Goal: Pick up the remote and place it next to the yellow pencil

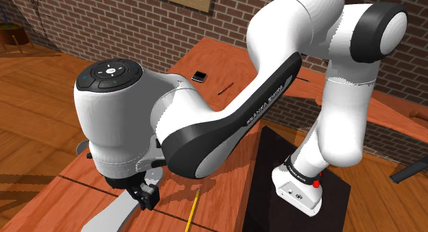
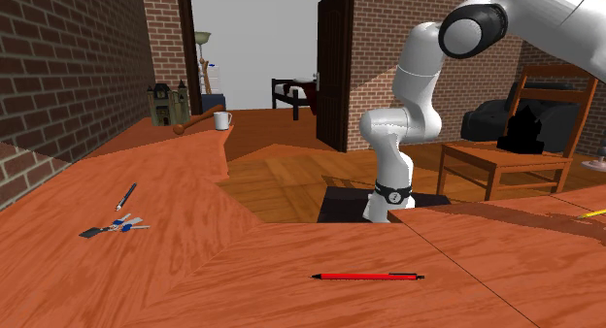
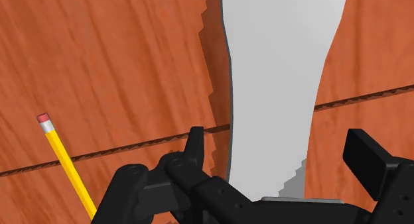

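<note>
Straddling the grey remote (image 3: pixel 275 90) with gripper (image 3: pixel 278 143) spread wide, beside the yellow pencil (image 3: pixel 65 160); catching a red pen (image 2: pixel 367 276) near the table (image 2: pixel 243 278) edge in the second exterior view.

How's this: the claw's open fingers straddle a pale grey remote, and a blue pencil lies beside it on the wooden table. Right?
Not quite. The wrist view shows the pencil is yellow, not blue. The rest holds: the claw, fingers open, straddles the pale grey remote, and the pencil lies beside it on the wooden table.
</note>
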`<state>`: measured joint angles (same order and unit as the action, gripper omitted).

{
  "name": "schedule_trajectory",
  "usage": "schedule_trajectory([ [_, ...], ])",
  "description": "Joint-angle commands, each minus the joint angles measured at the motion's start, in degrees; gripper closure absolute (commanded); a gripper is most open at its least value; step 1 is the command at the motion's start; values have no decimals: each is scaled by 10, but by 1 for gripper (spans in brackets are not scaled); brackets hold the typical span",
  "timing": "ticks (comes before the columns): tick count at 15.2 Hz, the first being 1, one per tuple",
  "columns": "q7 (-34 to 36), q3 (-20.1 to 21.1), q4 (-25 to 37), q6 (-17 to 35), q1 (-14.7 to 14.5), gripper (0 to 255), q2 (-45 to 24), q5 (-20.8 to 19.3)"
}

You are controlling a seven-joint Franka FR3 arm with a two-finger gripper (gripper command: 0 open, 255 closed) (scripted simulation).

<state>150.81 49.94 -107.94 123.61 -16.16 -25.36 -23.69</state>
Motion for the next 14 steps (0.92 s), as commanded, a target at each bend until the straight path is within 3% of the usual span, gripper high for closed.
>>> schedule_trajectory([
  [1, 0, 0, 0, 0, 0, 0, 0, 0],
  [6, -25, 26, 28, -54, 19, 0, 39, 39],
  [14, -25, 26, 28, -54, 19, 0, 39, 39],
])
